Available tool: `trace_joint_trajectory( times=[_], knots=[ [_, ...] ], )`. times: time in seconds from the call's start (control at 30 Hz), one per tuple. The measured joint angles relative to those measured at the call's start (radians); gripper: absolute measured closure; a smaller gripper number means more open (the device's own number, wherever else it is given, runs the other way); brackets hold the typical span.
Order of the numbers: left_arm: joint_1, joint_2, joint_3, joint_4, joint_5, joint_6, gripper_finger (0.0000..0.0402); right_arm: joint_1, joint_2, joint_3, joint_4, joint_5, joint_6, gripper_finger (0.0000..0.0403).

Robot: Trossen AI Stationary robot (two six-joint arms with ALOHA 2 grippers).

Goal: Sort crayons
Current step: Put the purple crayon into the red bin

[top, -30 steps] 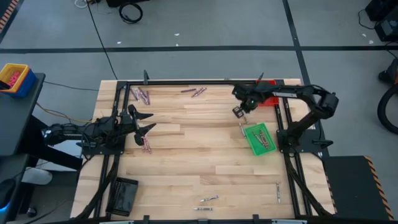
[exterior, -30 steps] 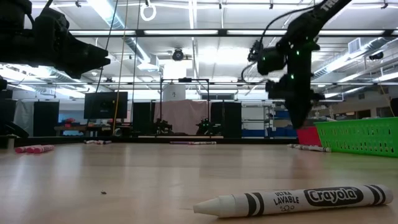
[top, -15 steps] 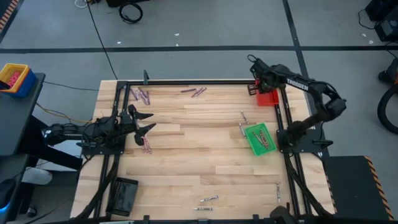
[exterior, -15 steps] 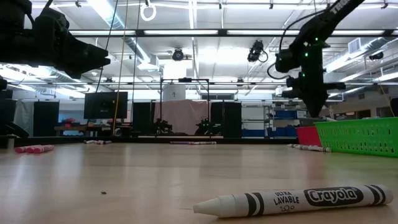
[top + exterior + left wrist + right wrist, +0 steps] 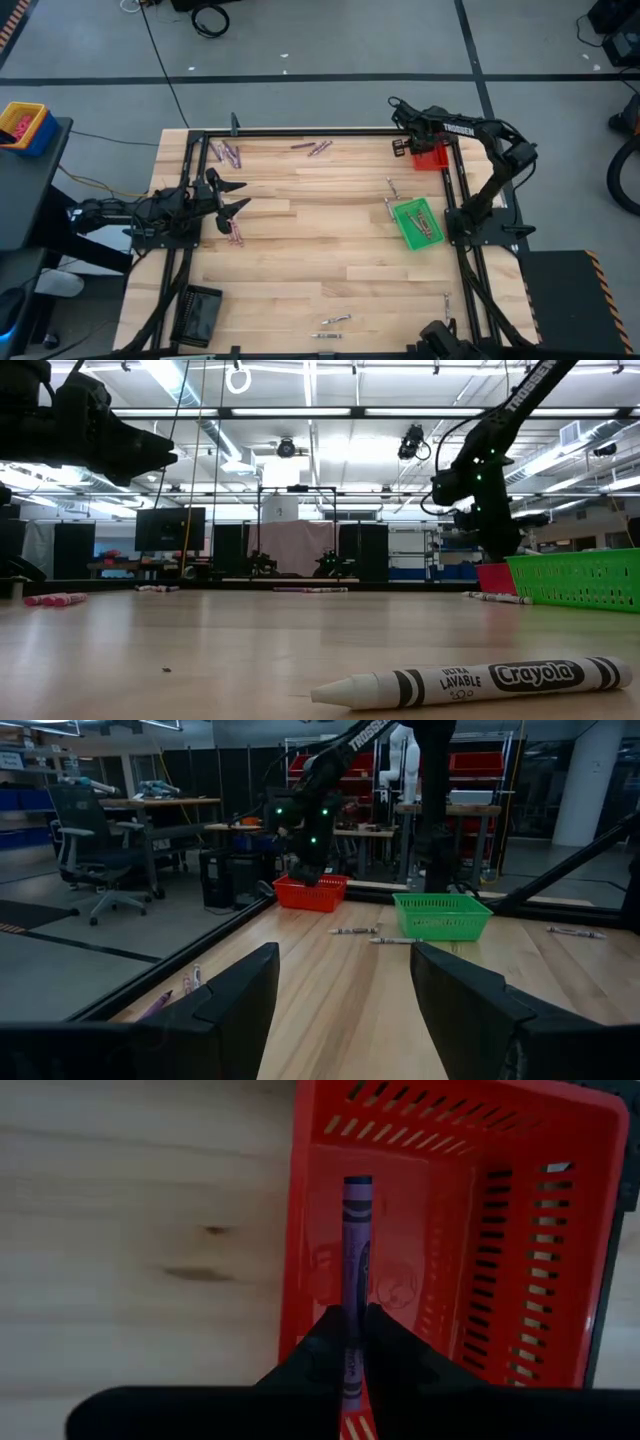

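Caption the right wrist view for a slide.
Right gripper holds a purple crayon above the red tray.

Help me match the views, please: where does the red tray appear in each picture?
High view: red tray at the table's far right corner, under the right tool.
Low view: right side, beside the green tray.
Left wrist view: centre, far.
Right wrist view: fills the right half.
Shared landmark: the green tray.
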Motion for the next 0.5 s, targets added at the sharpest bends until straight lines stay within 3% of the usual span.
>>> trace_joint_trajectory(
  times=[0.17, 0.5],
  knots=[
    [0.000, 0.000, 0.000, 0.000, 0.000, 0.000, 0.0162, -0.019, 0.040, 0.000, 0.020, 0.038, 0.036, 0.0364],
    [0.000, 0.000, 0.000, -0.001, 0.000, 0.000, 0.0162, -0.029, 0.084, 0.001, 0.048, 0.010, 0.038, 0.0351]
  ],
)
